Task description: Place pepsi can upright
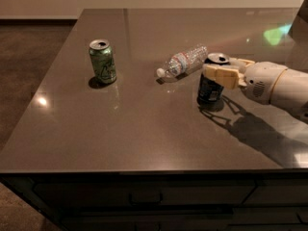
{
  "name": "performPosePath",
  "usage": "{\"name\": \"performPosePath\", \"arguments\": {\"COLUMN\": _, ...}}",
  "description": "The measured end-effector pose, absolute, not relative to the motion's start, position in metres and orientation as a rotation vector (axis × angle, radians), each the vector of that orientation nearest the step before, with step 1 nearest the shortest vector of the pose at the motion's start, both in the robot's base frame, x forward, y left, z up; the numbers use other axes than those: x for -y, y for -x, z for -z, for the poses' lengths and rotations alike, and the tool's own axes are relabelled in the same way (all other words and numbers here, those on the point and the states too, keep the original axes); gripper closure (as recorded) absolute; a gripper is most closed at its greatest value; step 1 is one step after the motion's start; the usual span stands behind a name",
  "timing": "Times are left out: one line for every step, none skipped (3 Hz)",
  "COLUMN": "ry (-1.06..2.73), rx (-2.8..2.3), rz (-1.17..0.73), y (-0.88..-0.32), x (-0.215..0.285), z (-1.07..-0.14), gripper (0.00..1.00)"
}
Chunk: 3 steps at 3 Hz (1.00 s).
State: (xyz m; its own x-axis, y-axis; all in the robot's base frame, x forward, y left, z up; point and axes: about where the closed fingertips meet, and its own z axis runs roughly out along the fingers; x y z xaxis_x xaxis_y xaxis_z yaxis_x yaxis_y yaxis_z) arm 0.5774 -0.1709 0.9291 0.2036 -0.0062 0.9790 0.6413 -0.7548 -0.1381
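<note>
Camera view: gripper (212, 67) fingers (221, 75) open around the upright pepsi can (209, 90), lying bottle (185, 61) just behind, green can (102, 61) far left

My claw (217, 70) reaches in over the surface (144, 138), opening round the upright pepsi can (210, 89). Just beyond its tip the plastic bottle (185, 61) lies on its side, blocking that way. Well past the bottle stands the green can (103, 61). On the claw's camera side I see bare surface, open for passing.
</note>
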Motion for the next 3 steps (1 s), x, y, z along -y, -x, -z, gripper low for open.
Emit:
{"name": "performPosePath", "arguments": {"ry": 1.929, "rx": 0.591, "rz": 1.618, "y": -0.5767, "x": 0.1698, "z": -0.9225, "gripper": 0.37}}
{"name": "performPosePath", "arguments": {"ry": 1.926, "rx": 0.592, "rz": 1.616, "y": -0.5769, "x": 0.1676, "z": -0.9225, "gripper": 0.14}}
{"name": "performPosePath", "arguments": {"ry": 1.923, "rx": 0.592, "rz": 1.612, "y": -0.5770, "x": 0.1653, "z": -0.9228, "gripper": 0.00}}
